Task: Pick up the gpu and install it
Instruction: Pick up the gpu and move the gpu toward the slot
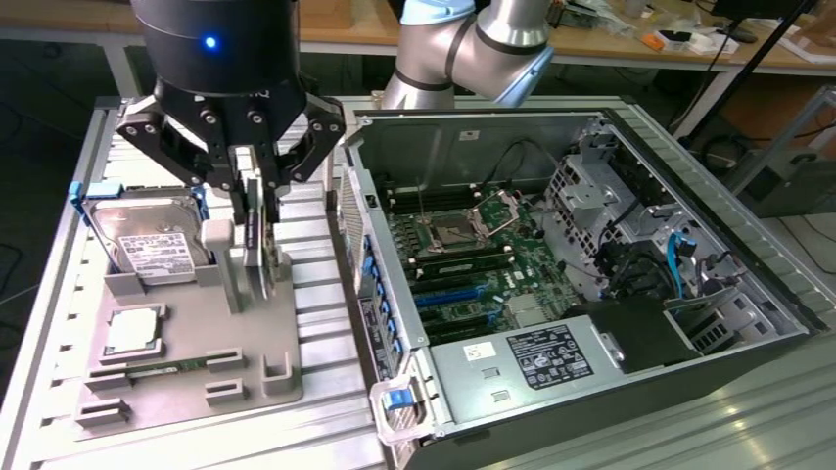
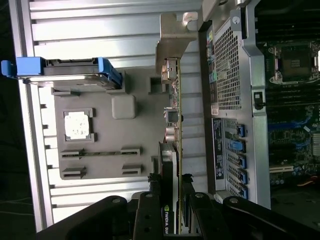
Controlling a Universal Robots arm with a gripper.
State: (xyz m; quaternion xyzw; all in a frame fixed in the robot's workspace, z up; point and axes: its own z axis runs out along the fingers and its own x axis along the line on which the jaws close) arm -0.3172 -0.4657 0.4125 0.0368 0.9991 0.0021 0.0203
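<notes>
The gpu (image 1: pixel 265 257) stands edge-on over the grey fixture tray (image 1: pixel 249 343), at the exterior view's left of the open computer case (image 1: pixel 392 127). My gripper (image 1: pixel 261 201) reaches down from above and is shut on the card's upper edge. In the wrist view the gpu (image 2: pixel 176 125) runs as a thin line between my two fingertips (image 2: pixel 155 186), and its silver end bracket (image 2: pixel 172 42) sits at the far end. I cannot tell whether the card's lower edge still rests in the tray's holder. The motherboard (image 1: pixel 477 255) lies exposed inside the case.
On the tray lie a hard drive in a blue carrier (image 1: pixel 151 240), a processor chip (image 1: pixel 135 331) and a narrow green memory stick (image 1: pixel 151 370). The case's near wall (image 1: pixel 355 225) rises close beside the gpu. A power supply (image 1: pixel 549 357) fills the case's near corner.
</notes>
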